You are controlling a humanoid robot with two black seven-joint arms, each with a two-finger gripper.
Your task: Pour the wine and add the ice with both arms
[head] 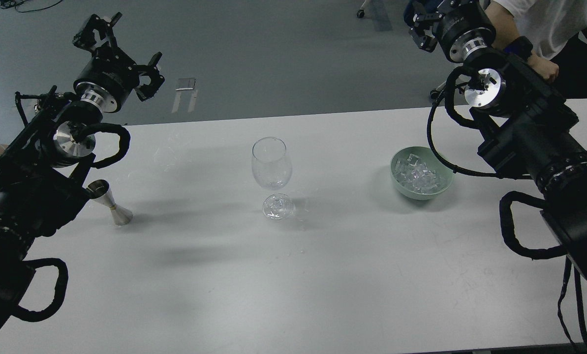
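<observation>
A clear, empty-looking wine glass (271, 167) stands upright at the middle of the white table (323, 275). The ice (416, 174) is a heap of clear cubes in a pale green bowl (445, 183) to the glass's right. At the table's left a silver jigger (110, 202) stands, partly behind my left arm. No wine is in view. My left gripper (121, 54) hangs open and empty beyond the far left edge of the table. My right gripper (421, 27) is raised beyond the far right edge, open and holding nothing. Both arms are well away from the glass.
A person in a white shirt (544, 19) stands close behind my right arm, one hand (544, 66) near its joint. Grey floor lies beyond the table's far edge. Black cable loops hang from both forearms over the table's sides.
</observation>
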